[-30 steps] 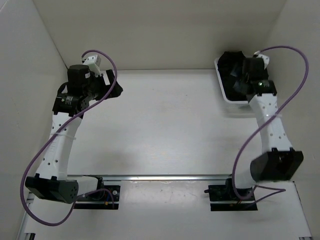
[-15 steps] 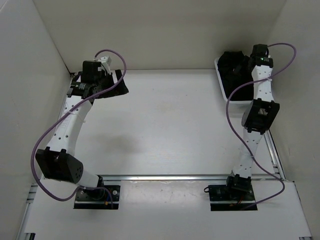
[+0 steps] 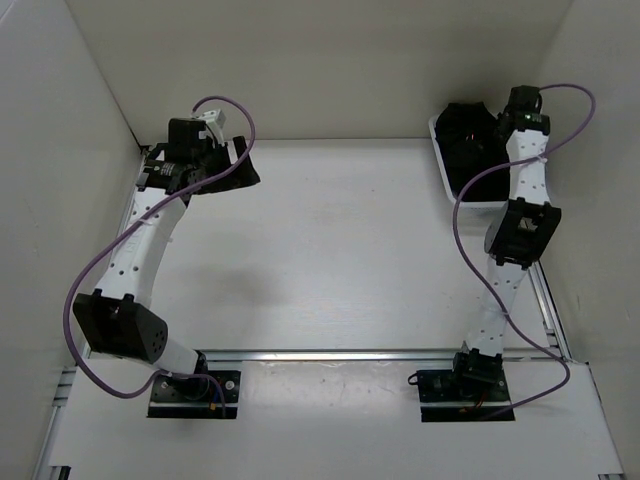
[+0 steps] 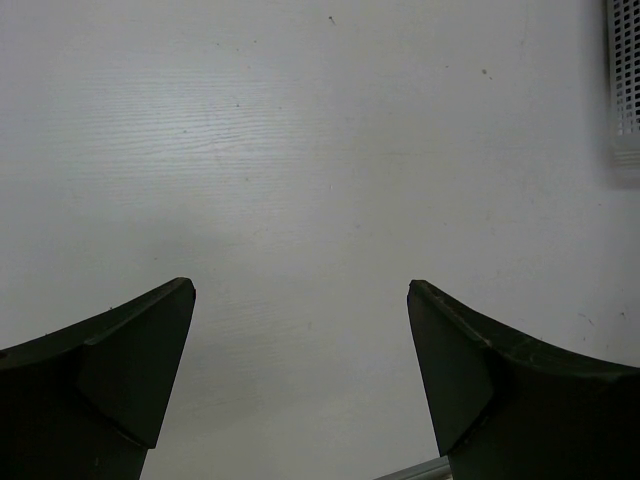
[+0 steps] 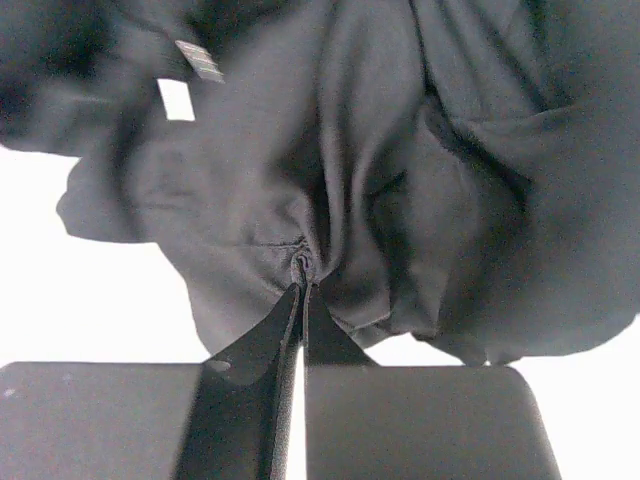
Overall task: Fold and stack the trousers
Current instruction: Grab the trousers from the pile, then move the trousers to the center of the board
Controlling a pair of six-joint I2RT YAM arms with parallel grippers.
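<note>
The black trousers point(image 3: 463, 138) lie bunched in a white mesh basket point(image 3: 476, 203) at the table's far right corner. In the right wrist view the dark cloth point(image 5: 420, 170) fills the upper frame. My right gripper point(image 5: 301, 270) is shut, pinching a gathered fold of it at the fingertips; from above this gripper point(image 3: 497, 126) reaches into the basket. My left gripper point(image 3: 240, 172) hovers over the far left of the table, away from the trousers. In the left wrist view it point(image 4: 300, 290) stands wide open, with only bare tabletop between its fingers point(image 4: 135, 360).
White walls point(image 3: 80, 120) close in the table on the left, back and right. A metal rail point(image 3: 330, 354) crosses near the arm bases. The basket's mesh side point(image 4: 624, 70) shows at the right edge of the left wrist view.
The right arm has stretched out farther toward the far edge. The right gripper reached into the basket and closed on the trousers' cloth. The left gripper stayed open.
</note>
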